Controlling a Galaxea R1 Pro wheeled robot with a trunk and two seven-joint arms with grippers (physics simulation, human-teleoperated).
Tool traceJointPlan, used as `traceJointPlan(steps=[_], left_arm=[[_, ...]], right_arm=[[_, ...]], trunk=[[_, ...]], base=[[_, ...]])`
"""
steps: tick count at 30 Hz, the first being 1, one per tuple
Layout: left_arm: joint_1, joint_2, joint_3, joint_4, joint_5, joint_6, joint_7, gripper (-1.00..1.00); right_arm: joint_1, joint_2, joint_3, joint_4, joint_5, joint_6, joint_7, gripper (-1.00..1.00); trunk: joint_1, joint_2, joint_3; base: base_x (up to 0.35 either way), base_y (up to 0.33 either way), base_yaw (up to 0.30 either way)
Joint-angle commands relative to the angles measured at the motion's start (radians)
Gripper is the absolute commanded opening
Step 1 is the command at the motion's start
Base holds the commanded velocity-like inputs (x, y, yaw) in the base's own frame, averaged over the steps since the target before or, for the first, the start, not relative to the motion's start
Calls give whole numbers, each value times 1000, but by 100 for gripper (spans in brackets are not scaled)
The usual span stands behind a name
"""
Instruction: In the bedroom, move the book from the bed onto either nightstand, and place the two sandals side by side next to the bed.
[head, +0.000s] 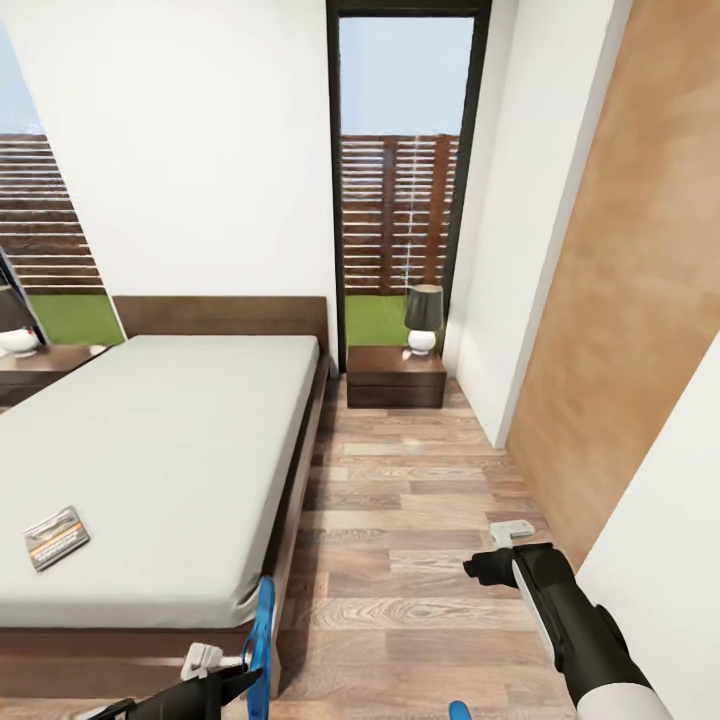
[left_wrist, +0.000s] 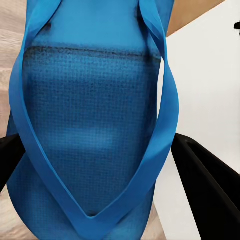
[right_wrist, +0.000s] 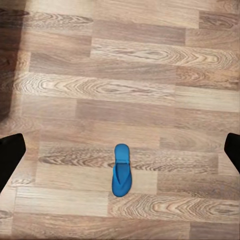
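1. At 7 o'clock in my head view, the left gripper (head: 225, 680) pinches one sandal (head: 262, 640) edge-up beside the bed (head: 170, 450) corner
2. On the mattress at 9 o'clock lies the book (head: 57, 537)
3. I see the right gripper (head: 490, 568) at 4 o'clock, fingers spread; below it, the second sandal (right_wrist: 121, 170) lies flat on the floor (right_wrist: 150, 75)
4. At 12 o'clock stands a nightstand (head: 396, 377)

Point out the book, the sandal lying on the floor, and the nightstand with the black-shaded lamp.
book (head: 57, 537): head view, middle of its cover, on the mattress.
sandal on the floor (right_wrist: 121, 170): right wrist view, middle of its sole.
nightstand (head: 395, 390): head view, its drawer front, under the lamp.
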Motion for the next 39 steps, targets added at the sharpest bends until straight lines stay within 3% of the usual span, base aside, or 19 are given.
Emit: traceJointPlan(steps=[1, 39], left_arm=[[-1, 0, 2, 0, 4, 8, -4, -100], [-1, 0, 2, 0, 4, 9, -5, -100]], right_arm=[[-1, 0, -1, -1, 11, 4, 9, 100], [-1, 0, -1, -6, 11, 4, 9, 100]], trunk=[[1, -1, -1], [1, -1, -1]], base=[[93, 0, 0], [3, 0, 0]])
